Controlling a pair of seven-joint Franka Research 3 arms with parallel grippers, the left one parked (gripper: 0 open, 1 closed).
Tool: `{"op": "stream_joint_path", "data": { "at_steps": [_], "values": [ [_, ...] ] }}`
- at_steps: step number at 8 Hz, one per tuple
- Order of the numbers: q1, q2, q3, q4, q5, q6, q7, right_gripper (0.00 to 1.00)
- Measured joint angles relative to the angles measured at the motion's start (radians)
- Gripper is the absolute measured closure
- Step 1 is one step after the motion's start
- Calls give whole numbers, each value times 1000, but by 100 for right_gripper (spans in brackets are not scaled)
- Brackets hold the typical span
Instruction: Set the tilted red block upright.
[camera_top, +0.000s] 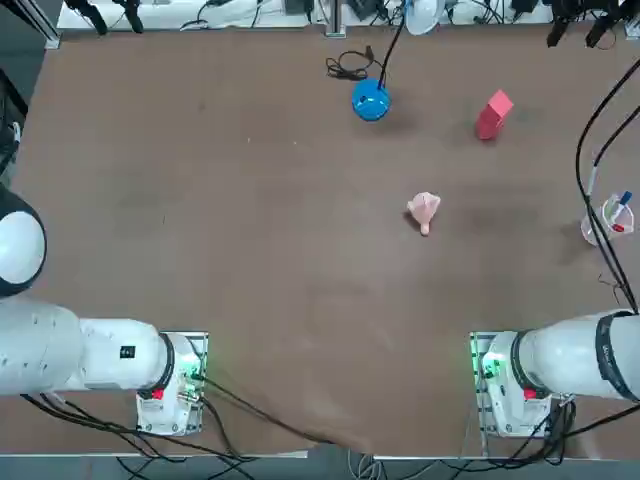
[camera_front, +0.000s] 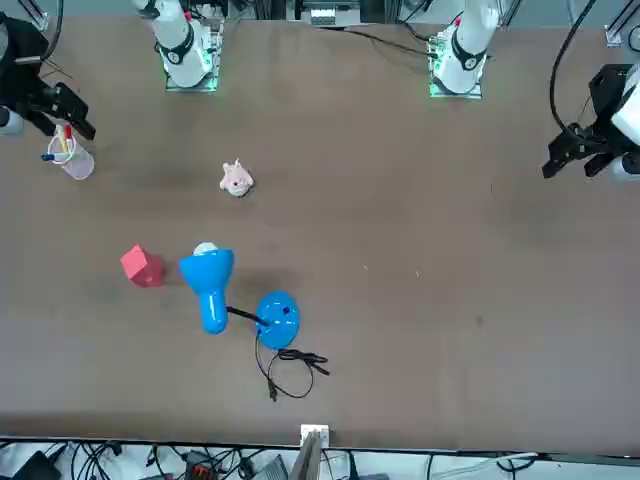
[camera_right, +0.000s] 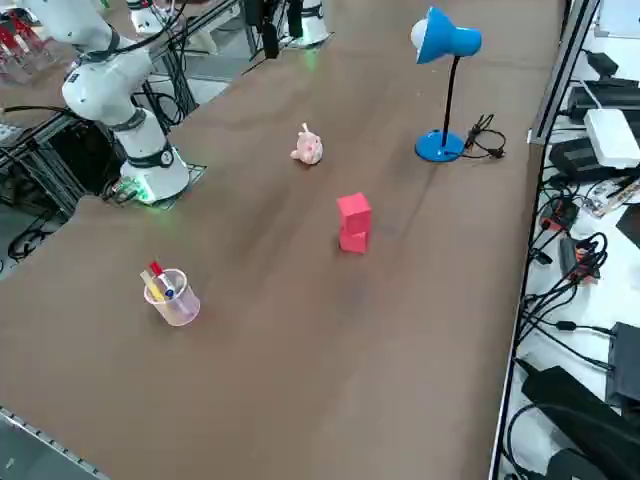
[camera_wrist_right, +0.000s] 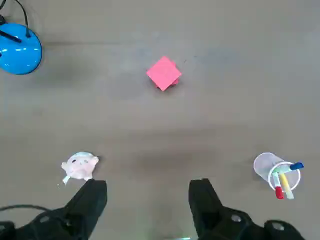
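Observation:
The red block (camera_top: 493, 113) is on the brown table at the far right, and it leans to one side in the top view. It also shows in the front view (camera_front: 141, 266), the right side view (camera_right: 353, 222) and the right wrist view (camera_wrist_right: 164, 73). My right gripper (camera_wrist_right: 149, 186) hangs high above the table on the robot's side of the block, open, with nothing between its dark fingers (camera_wrist_right: 95, 192). In the front view the gripper (camera_front: 78, 118) sits near the table's edge, above a plastic cup, well apart from the block.
A pale pink lumpy toy (camera_top: 424, 210) lies between the block and the arm's base. A blue desk lamp (camera_right: 445, 38), with round base (camera_top: 370, 100) and coiled cable (camera_top: 345, 68), stands left of the block. A clear cup of markers (camera_top: 610, 217) is at the right edge.

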Motion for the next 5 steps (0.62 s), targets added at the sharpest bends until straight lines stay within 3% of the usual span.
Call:
{"op": "stream_joint_path", "data": {
  "at_steps": [5],
  "values": [
    [1,16,3,13,1,4,-1,0]
  ]
}}
